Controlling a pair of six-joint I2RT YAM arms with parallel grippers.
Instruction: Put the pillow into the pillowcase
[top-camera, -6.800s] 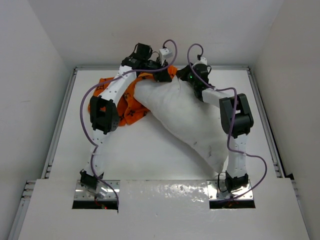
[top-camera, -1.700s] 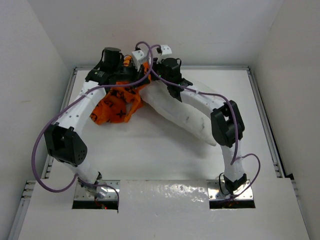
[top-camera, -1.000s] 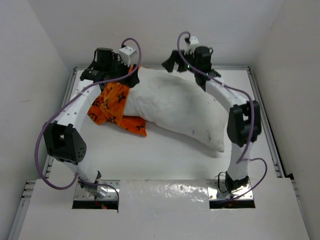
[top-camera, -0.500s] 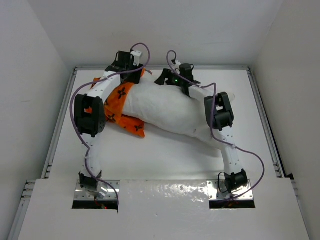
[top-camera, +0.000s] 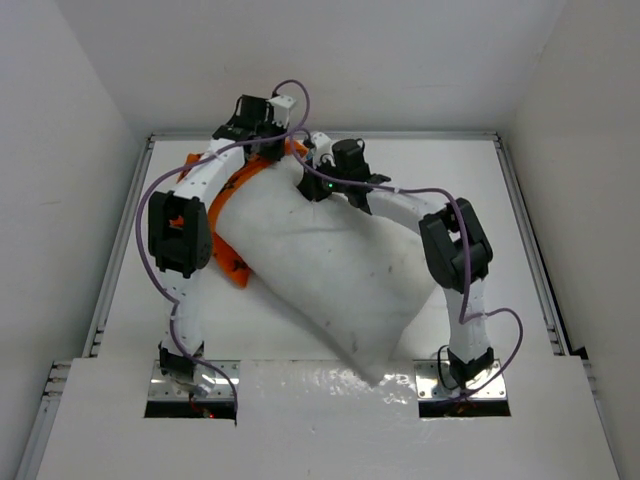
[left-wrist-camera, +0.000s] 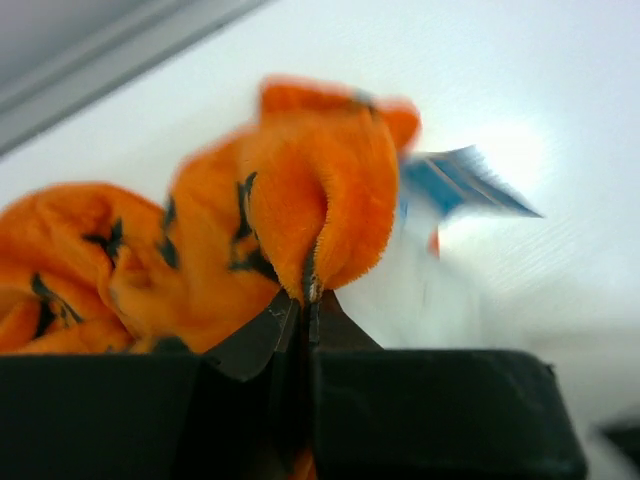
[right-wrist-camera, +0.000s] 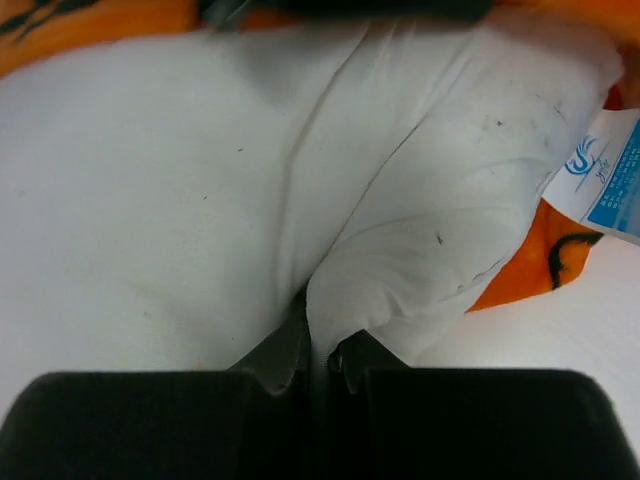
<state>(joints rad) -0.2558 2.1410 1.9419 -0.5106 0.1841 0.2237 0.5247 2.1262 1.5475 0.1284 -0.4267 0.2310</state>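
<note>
While the pillow (top-camera: 320, 270) sprawls diagonally over the bunched pillowcase (left-wrist-camera: 310, 200) at far left, my left gripper (left-wrist-camera: 308, 295) pinches its fleece and my right gripper (right-wrist-camera: 318, 345) pinches pillow fabric. Both seem light and floppy, so I'd grip hems and corners.

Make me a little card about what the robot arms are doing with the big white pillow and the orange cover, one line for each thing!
pillow: white, lying slanted across the table, mostly outside the cover
pillowcase: orange with dark shapes, bunched by the pillow's far left end
left gripper: shut, pinching a fold of the pillowcase
right gripper: shut, pinching a fold of the pillow
tag: white and blue, at the pillow's end next to orange fabric
</note>
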